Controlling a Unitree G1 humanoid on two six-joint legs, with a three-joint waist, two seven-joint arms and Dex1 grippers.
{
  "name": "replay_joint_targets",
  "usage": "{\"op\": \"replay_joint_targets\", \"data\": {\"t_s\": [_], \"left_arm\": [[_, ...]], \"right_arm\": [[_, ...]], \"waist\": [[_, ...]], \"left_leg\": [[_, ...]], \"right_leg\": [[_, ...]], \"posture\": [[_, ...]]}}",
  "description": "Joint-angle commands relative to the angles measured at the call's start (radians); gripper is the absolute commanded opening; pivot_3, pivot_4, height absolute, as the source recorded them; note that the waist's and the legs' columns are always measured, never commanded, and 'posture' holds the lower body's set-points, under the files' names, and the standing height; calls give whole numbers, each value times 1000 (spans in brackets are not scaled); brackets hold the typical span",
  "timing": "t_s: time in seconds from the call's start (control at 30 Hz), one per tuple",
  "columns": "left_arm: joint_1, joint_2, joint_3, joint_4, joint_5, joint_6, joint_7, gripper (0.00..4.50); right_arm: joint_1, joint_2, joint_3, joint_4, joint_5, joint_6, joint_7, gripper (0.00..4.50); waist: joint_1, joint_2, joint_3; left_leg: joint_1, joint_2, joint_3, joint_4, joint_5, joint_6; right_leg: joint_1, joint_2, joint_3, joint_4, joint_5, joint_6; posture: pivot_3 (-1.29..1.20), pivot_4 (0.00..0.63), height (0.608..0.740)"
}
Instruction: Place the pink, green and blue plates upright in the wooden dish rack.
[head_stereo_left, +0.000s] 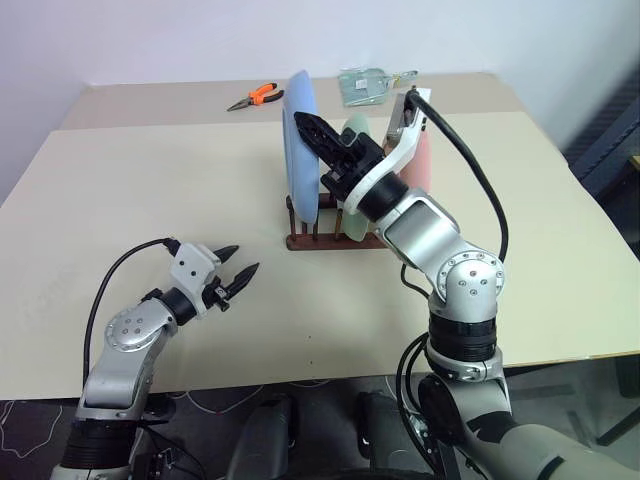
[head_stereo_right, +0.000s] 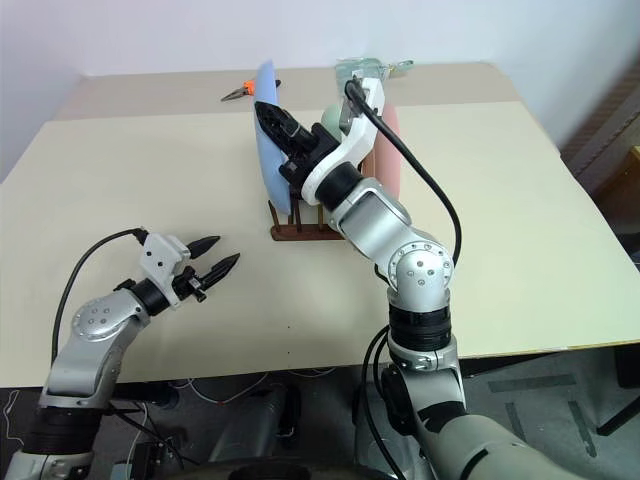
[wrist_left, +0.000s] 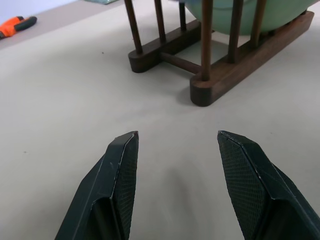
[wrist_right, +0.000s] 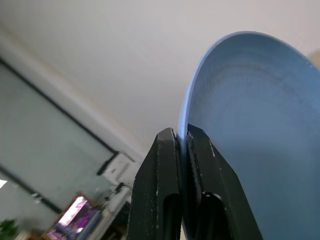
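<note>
Looking down from the head camera, one sees the wooden dish rack (head_stereo_left: 325, 232) at the middle of the table (head_stereo_left: 150, 180). The blue plate (head_stereo_left: 301, 150) is held upright above the left end of the rack, the green plate (head_stereo_left: 356, 135) is behind the arm in the middle, and the pink plate (head_stereo_left: 424, 165) is at the right end. The right gripper (head_stereo_left: 318, 135) holds the rim of the blue plate with its fingers closed narrowly on it, probably to keep the plate vertical while it is lowered between the pegs. The left gripper (head_stereo_left: 238, 268) waits low over the table, near and left of the rack, half open and holding nothing. Orange pliers (head_stereo_left: 254, 96) and a clear bag (head_stereo_left: 366, 84) lie at the far edge.

From the left wrist camera, the two fingers (wrist_left: 117, 175) stand apart over bare table, pointing at the rack's near end, where the green plate (wrist_left: 250, 15) sits between pegs.

From the right wrist camera, the fingers (wrist_right: 162, 185) pinch the blue plate's (wrist_right: 255, 150) thin rim from both sides. It seems the pink and green plates are in place, so lowering and releasing the blue one is what remains.
</note>
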Motion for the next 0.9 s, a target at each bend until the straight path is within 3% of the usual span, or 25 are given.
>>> {"op": "replay_joint_targets", "data": {"t_s": [0.03, 0.07, 0.17, 0.23, 0.33, 0.47, 0.63, 0.73, 0.8, 0.9], "left_arm": [[-11, -4, -7, -38, -12, -5, -4, 2555], [-12, -5, -11, -39, -11, -4, -3, 2555], [-14, -8, -17, -40, -11, -3, 0, 2555], [-12, -10, -19, -44, -12, -1, 0, 2555], [-8, -13, -24, -51, -11, 2, 2, 2555], [-2, -19, -27, -62, -7, 7, 9, 2555], [6, -23, -18, -64, 8, -3, 31, 2555], [3, -19, -11, -46, 20, -18, 46, 2555], [-1, -21, -15, -26, 29, -33, 49, 2555], [-14, -30, -28, 2, 40, -51, 54, 2555]], "right_arm": [[-44, 22, -9, 5, -38, -21, 10, 43], [-49, 22, -9, 15, -53, -22, 17, 675], [-73, 7, 1, 33, -114, -23, 50, 2004], [-113, -60, 63, 17, -237, -24, 130, 2995], [-158, -155, 139, 5, -399, -42, 233, 2995], [-201, -245, 150, -10, -535, -84, 336, 2995], [-213, -467, 35, -53, -668, -173, 478, 2995], [-128, -642, -66, -6, -767, -203, 521, 2995], [8, -758, -143, 80, -848, -224, 540, 2995], [235, -828, -176, 146, -900, -295, 641, 2995]], "waist": [[0, 0, 0], [0, 0, 0], [0, 0, 0], [-1, 1, 0], [-1, 0, 0], [2, 0, 0], [8, 0, 1], [14, -1, 0], [21, -4, -1], [30, -4, -2]], "left_leg": [[0, 0, 0, 0, 0, 0], [0, 0, 0, 0, 0, 0], [0, 0, 0, 0, 0, 0], [0, 0, 0, 0, 0, 0], [0, 0, 1, 0, 0, 0], [0, 0, 1, 0, 0, 0], [-1, 0, 0, 1, 0, 0], [-1, 0, 0, 0, 0, 0], [-1, 0, 0, 0, 0, 0], [0, 0, 1, 0, 0, 1]], "right_leg": [[0, 0, 0, 0, 0, 0], [0, 0, 0, 0, 0, 0], [0, 0, 0, 0, 0, 0], [0, 0, 0, 0, 0, 0], [0, 1, 0, 0, 0, 0], [0, 1, -1, 0, 0, 0], [1, 0, -1, -3, 0, 0], [3, 0, -2, -5, -1, -1], [4, -1, -3, -7, -2, -3], [5, -2, -2, -8, -2, -4]], "posture": [[0, 150, 738], [0, 150, 738], [0, 150, 738], [0, 150, 738], [0, 150, 738], [0, 150, 738], [0, 150, 738], [0, 150, 738], [0, 150, 738], [0, 150, 738]]}}
